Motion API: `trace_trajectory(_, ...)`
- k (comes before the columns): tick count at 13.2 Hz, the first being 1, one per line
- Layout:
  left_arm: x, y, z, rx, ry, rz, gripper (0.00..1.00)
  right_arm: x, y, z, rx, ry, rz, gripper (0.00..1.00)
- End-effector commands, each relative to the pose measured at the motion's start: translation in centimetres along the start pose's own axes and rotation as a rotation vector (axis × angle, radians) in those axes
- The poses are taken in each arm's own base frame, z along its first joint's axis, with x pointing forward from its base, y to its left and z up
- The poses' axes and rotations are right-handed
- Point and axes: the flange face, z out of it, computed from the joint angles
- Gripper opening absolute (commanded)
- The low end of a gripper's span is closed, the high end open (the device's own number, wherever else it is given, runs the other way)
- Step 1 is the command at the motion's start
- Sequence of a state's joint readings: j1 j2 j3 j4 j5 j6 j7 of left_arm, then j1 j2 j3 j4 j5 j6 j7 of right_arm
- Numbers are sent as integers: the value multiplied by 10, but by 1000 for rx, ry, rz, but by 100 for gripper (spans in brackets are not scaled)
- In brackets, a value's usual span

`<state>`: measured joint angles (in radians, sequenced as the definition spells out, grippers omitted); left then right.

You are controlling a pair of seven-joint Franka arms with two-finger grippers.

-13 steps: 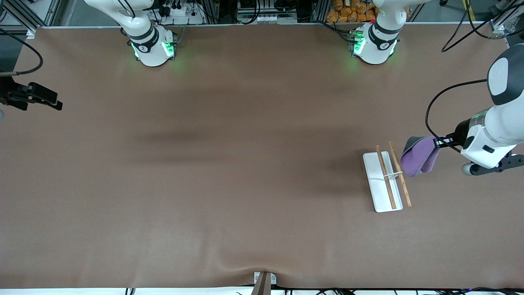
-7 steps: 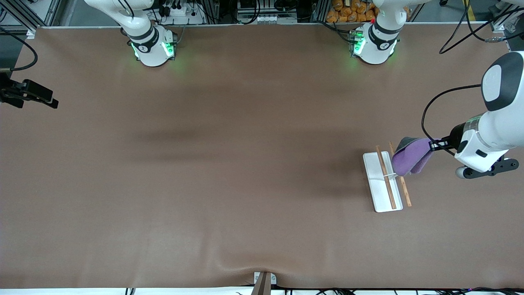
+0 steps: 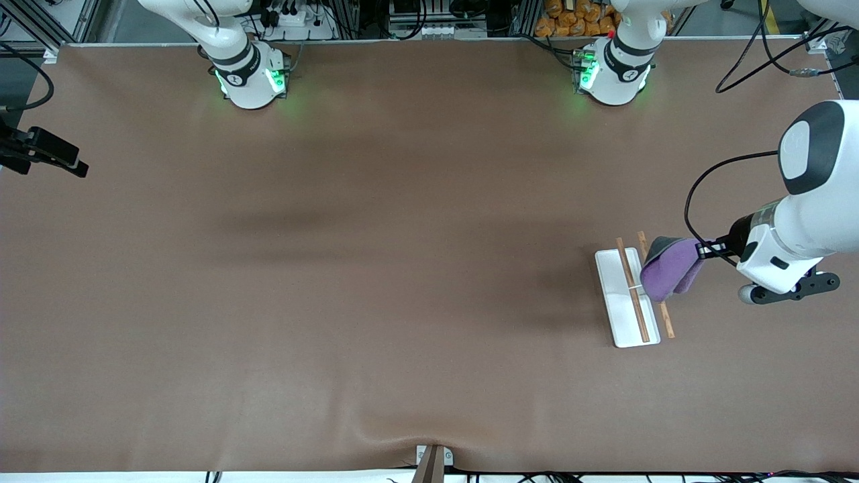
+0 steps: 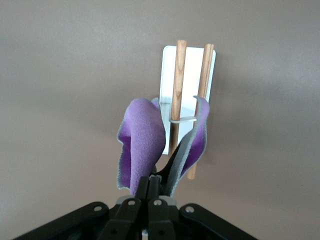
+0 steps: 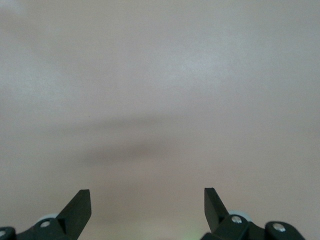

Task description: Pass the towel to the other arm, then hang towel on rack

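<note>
The towel (image 3: 668,275), purple with a dark grey face, hangs folded from my left gripper (image 3: 703,249), which is shut on its edge. It is over the rack's rod that lies toward the left arm's end of the table and hides part of that rod. The rack (image 3: 627,302) is a white base with two brown rods and a thin white crosspiece. In the left wrist view the towel (image 4: 142,145) hangs from the gripper (image 4: 156,182) in front of the rack (image 4: 187,85). My right gripper (image 3: 47,151) waits open at the right arm's end of the table, over bare table in its wrist view (image 5: 147,195).
The brown table cover (image 3: 402,268) spreads wide between the rack and the right gripper. The arm bases (image 3: 251,77) (image 3: 614,74) stand along the table's edge farthest from the camera. A small bracket (image 3: 433,459) sits at the nearest edge. A black cable (image 3: 698,194) loops off the left wrist.
My left gripper has carried the towel toward the rack, from beside it to over its outer rod. My right gripper has drifted slightly toward the table's end.
</note>
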<state>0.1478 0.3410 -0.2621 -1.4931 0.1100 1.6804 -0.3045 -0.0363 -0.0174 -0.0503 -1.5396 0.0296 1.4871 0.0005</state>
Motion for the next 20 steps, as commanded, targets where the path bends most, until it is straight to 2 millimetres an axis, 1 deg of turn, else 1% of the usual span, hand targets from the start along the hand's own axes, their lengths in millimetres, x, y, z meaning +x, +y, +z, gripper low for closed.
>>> trace_trajectory(1,9,8,0,-9,27,5,0,-5,-1,-4,-12,-2,15,100)
trace_trajectory(5,15,19,8,-18,49,20,0,-2,0,-5,-16,11,17,100)
trace_trajectory(9,18,25,13,-23,55,28,0,-2,-1,-4,-16,8,15,100)
trace_trajectory(11,21,27,15,-28,71,30,0,-2,1,-7,-17,14,20,100)
trace_trajectory(12,24,28,21,-30,66,31,0,-2,3,-9,-15,17,23,100)
trace_trajectory(13,27,29,21,-34,81,32,0,-2,1,-8,-15,14,20,100)
trace_trajectory(16,32,45,34,-41,96,53,0,-2,0,-8,-16,11,18,100)
trace_trajectory(20,41,55,50,-55,113,63,0,-2,1,-8,-16,9,20,100)
